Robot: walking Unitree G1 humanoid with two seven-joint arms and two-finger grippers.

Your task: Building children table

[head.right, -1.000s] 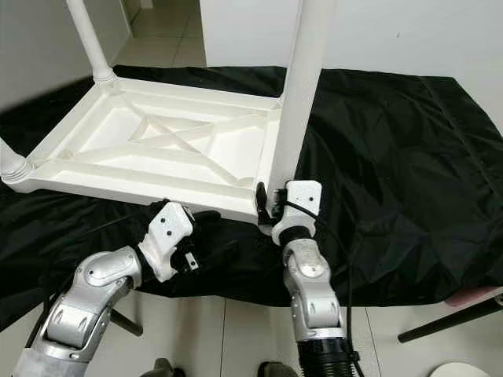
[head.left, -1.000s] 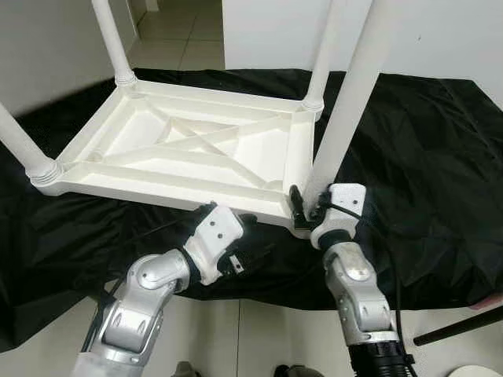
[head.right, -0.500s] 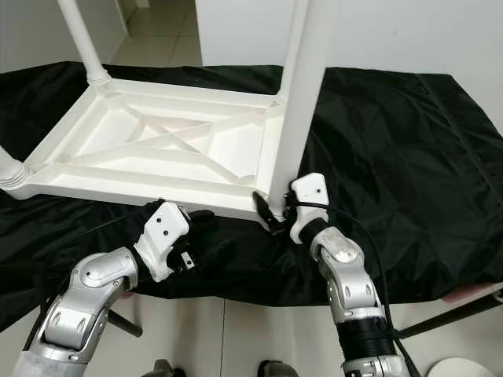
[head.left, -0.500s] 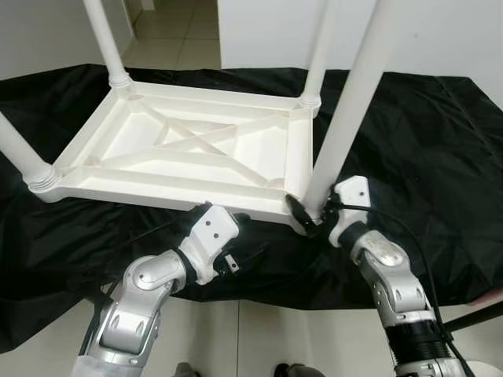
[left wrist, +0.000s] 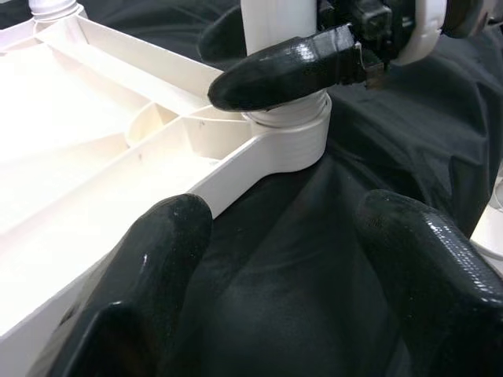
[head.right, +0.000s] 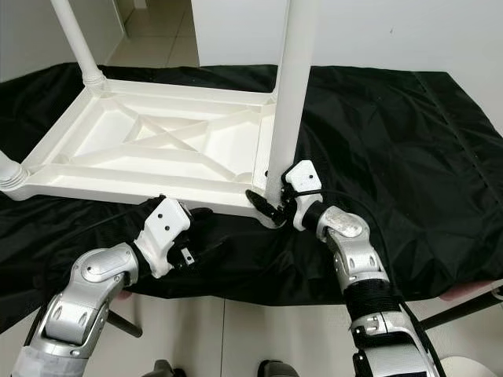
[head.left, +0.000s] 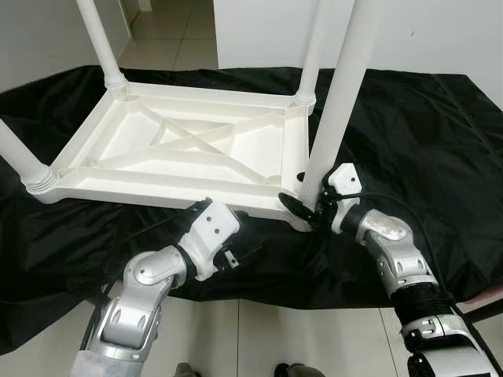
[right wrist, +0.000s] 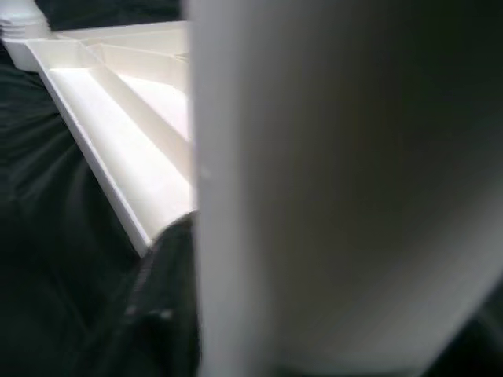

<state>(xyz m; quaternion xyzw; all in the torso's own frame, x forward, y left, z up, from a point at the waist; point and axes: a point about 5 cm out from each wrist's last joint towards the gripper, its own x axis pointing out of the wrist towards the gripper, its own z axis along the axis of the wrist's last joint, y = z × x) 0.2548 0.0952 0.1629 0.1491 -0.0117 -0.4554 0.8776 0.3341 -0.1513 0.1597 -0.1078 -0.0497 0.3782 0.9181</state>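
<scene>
The upturned white children's table (head.left: 189, 149) lay on a black cloth (head.left: 416, 133), three legs seated. The right tool (head.left: 308, 210) was clamped around the base of the near-right leg (head.left: 334, 118) at its corner socket, apparently seating it. The left tool (left wrist: 275, 259) hovered open beside that corner, empty. Next probably came twisting the leg tight

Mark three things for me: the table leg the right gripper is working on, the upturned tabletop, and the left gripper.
table leg (head.left: 334, 110), left eye view, mid shaft of the near right leg.
upturned tabletop (head.left: 169, 182), left eye view, near long rim.
left gripper (left wrist: 283, 236), left wrist view, midway between its fingertips.
</scene>
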